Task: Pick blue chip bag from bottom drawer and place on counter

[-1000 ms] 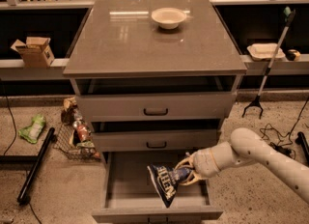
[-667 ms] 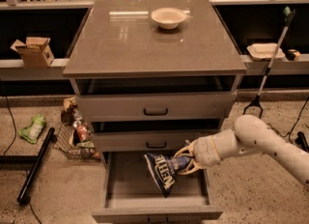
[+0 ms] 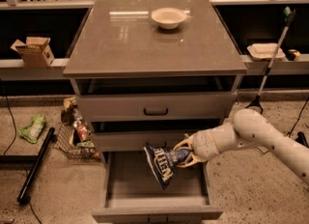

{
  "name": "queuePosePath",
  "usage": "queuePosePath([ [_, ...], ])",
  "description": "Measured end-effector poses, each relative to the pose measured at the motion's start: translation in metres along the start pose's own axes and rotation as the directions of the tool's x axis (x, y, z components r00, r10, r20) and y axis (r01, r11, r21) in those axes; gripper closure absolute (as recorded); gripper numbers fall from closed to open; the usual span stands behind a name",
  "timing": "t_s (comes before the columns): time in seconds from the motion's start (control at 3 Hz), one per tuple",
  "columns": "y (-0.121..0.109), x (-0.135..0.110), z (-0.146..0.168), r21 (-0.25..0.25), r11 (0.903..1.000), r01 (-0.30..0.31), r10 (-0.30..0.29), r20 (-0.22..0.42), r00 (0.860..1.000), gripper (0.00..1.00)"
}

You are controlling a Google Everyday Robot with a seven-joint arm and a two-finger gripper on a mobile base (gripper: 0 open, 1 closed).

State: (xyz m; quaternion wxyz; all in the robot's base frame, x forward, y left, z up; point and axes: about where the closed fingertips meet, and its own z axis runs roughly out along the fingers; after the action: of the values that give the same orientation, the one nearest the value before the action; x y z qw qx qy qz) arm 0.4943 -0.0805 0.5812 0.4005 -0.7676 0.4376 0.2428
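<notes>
**While the bottom drawer (image 3: pixel 145 191) stands open, the blue chip bag (image 3: pixel 162 164) hangs in the pincer (image 3: pixel 183 153)**

As the arm reaches in from the right, the pincer is clamped on the right edge of the bag and holds it over the drawer's grey box, just in front of the middle drawer (image 3: pixel 120 141). The bag is tilted, with its white letters to the camera. The surface (image 3: pixel 145 49) above carries only a pale bowl (image 3: pixel 168 17) near its back edge. On the floor to the left stand a wire basket (image 3: pixel 65 143) of snack packets and a green packet (image 3: pixel 33 127).
</notes>
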Motion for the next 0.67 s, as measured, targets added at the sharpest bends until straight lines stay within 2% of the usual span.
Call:
queuePosePath([
  [0.33,-0.0511,-0.001,-0.0302,0.09,0.996,-0.005,0.007,-0.026,1.0,1.0],
  [0.67,-0.0511,-0.001,-0.0302,0.09,0.996,-0.005,0.007,-0.026,1.0,1.0],
])
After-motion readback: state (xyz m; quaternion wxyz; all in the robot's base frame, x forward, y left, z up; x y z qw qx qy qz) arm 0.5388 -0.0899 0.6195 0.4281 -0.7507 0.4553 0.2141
